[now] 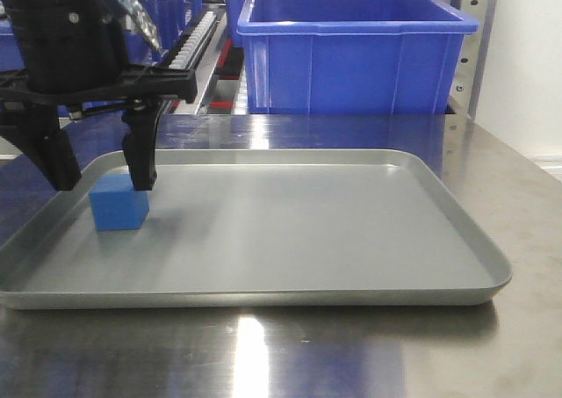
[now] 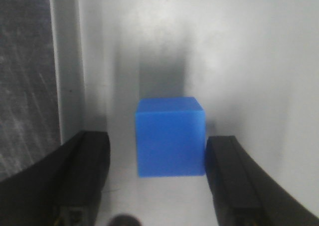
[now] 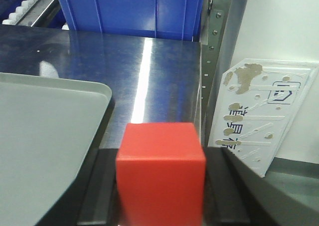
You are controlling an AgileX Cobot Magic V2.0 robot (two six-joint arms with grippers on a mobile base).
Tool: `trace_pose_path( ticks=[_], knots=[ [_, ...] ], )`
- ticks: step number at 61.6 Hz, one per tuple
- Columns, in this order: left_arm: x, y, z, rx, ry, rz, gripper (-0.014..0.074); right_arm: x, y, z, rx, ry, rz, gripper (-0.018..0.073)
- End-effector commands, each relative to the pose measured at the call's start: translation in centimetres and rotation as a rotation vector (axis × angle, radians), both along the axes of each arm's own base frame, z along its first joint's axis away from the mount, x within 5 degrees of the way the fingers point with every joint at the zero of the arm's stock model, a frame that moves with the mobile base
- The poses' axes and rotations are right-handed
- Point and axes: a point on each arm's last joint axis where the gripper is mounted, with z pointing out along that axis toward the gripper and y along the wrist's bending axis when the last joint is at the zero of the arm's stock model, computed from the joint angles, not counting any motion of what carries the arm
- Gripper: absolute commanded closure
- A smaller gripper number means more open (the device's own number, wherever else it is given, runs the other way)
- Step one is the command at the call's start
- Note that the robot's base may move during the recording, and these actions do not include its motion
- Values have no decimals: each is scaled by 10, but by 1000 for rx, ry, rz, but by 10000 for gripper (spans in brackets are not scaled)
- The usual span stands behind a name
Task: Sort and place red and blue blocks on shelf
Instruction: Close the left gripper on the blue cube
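Note:
The blue block sits on the grey tray near its left rim. My left gripper stands over it, open, with one finger on each side. In the left wrist view the blue block lies between the black fingers; the right finger is close against it and the left finger stands apart. My right gripper is shut on the red block, held above the steel tabletop to the right of the tray's corner. The front view does not show the right gripper. The shelf's roller track runs behind the table.
A large blue bin stands on the shelf behind the tray, with more blue bins at the back left. A perforated metal upright rises at the table's right edge. A white moulded plastic sheet leans beside it.

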Motion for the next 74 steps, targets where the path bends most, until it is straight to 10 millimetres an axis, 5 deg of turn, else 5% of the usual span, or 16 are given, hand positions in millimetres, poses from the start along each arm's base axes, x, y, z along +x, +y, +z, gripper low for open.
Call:
trace_pose_path(
  ticks=[1, 74],
  knots=[
    [0, -3, 22, -51, -72, 29, 142, 1, -1, 17, 6, -107, -9, 470],
    [8, -9, -1, -40, -25, 63, 151, 1, -1, 17, 6, -107, -9, 470]
  ],
)
